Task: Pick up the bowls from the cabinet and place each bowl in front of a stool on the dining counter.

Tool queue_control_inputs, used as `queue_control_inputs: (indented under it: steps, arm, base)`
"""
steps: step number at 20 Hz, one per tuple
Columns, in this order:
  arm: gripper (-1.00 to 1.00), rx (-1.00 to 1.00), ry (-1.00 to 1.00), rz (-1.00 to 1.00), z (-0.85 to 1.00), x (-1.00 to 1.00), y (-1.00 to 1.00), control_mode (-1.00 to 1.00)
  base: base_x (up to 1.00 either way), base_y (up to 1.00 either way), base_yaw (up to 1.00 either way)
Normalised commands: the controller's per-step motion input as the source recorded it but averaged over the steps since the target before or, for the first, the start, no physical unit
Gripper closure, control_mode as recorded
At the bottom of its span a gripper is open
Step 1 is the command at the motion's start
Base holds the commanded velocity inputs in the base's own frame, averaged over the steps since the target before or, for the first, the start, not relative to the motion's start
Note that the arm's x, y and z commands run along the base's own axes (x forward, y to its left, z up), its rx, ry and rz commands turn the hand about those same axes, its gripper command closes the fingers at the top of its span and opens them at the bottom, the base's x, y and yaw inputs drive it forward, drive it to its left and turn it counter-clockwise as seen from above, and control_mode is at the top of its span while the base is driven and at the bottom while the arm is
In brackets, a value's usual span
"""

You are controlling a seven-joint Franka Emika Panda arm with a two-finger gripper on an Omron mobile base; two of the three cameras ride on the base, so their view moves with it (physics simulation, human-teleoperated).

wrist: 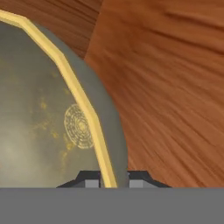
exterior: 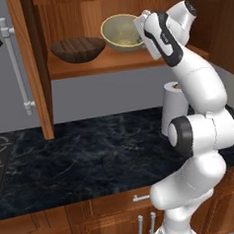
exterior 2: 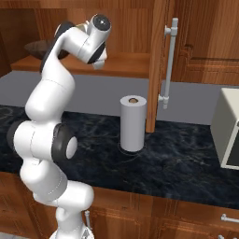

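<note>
Clamping the rim of the cream bowl [wrist: 52, 113], the gripper [wrist: 107, 180] has its fingers closed tight, one either side. No lettering is readable; the brown bowl [exterior: 77, 49] sits beside it on the cabinet [exterior: 110, 64] shelf.

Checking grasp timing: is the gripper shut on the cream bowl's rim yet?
Shut: the gripper pinches the cream bowl rim between its fingertips, on the cabinet shelf.

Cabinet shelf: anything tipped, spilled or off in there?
The cream bowl stands tilted on the cabinet shelf, its mouth facing outward instead of up; the gripper is shut on its rim. The wooden bowl beside it sits flat. Nothing looks spilled or damaged.
</note>
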Motion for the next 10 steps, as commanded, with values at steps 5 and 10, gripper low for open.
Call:
queue_control_inputs:
  steps: [5, 10]
  arm:
    - [1.00, 0.00, -0.04, -0.02, 0.00, -0.87, -0.01, -1.00]
    - [1.00, 0.00, -0.07, -0.10, 0.00, -1.00, -0.11, -1.00]
  base:
    - [0.00, 0.00, 0.00]
    - [0.00, 0.00, 0.00]
